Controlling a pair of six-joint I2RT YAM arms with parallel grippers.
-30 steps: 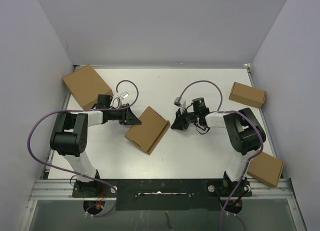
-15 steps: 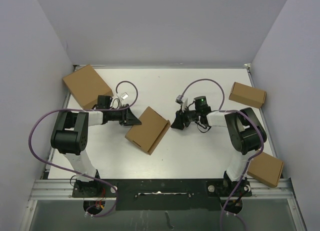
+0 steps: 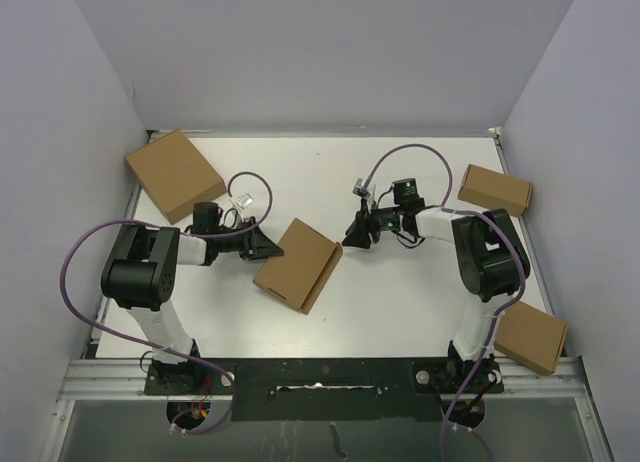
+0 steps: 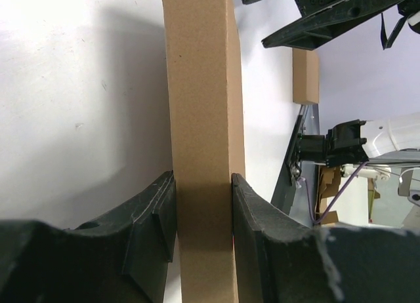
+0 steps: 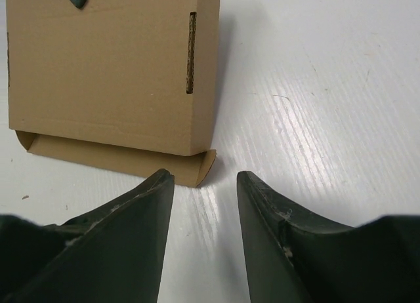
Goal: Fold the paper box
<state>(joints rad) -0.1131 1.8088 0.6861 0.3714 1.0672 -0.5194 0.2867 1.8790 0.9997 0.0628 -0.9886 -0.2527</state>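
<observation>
One box (image 3: 297, 264) pinched in L gripper (image 4: 202, 180); R gripper (image 5: 205, 180) spread.

Nothing readable is showing anywhere: the paper box (image 3: 297, 263) is presenting plain brown faces, and any small print may be escaping these views.

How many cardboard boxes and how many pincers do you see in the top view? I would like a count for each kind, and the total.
Cardboard boxes: 4 (centre box, far-left box, far-right box, near-right box)
Pincers: 2 (left pincer, right pincer)
Total: 6
</observation>
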